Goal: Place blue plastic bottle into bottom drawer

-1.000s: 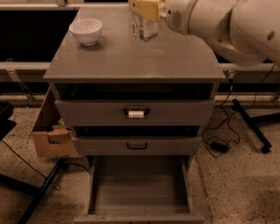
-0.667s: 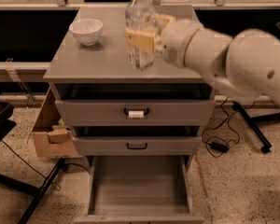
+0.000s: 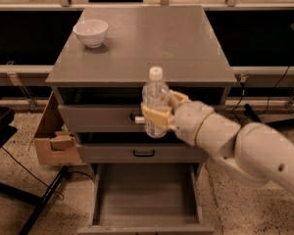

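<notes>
gripper [image 3: 158,116] is clamped round the blue plastic bottle [image 3: 155,94], fingers wrapped on its lower half. Bottle is upright, cap up, hanging in the air above the bottom drawer [image 3: 144,197]. The drawer is pulled open, floor bare.

Step in hand looks like the descent into the drawer. Suggestions:
- come straight down, staying forward of the upper drawer fronts [image 3: 108,153] above the bottom drawer (handles there could catch the wrist)
- stay centred between the bottom drawer's side walls
- release only with the base touching or just off the bottom drawer's floor. An upright bottle tips easily, and a low drop limits rolling.
</notes>
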{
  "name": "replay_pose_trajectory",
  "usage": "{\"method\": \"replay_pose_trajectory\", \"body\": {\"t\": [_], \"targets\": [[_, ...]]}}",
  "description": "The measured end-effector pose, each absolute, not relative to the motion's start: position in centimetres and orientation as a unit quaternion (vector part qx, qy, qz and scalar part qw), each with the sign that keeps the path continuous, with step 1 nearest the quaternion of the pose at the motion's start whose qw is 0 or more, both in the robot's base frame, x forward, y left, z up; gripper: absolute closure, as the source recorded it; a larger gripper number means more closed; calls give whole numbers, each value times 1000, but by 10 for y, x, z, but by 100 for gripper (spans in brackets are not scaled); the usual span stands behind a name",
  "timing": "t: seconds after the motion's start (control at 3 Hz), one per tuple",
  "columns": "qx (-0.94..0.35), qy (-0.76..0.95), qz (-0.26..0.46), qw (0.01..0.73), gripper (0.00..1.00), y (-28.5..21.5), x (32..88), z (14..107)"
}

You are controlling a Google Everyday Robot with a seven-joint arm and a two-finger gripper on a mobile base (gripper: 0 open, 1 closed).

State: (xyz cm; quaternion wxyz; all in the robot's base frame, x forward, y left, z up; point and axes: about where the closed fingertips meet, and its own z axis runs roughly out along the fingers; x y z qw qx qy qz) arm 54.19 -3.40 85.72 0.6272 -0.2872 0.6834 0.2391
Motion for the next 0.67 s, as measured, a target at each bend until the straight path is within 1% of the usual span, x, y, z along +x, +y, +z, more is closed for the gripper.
{"method": "replay_pose_trajectory", "body": {"t": [0.33,0.67], "targets": [[-262,687,256,627,100,-28,528,785],[-263,687,256,627,100,-28,528,786]]}}
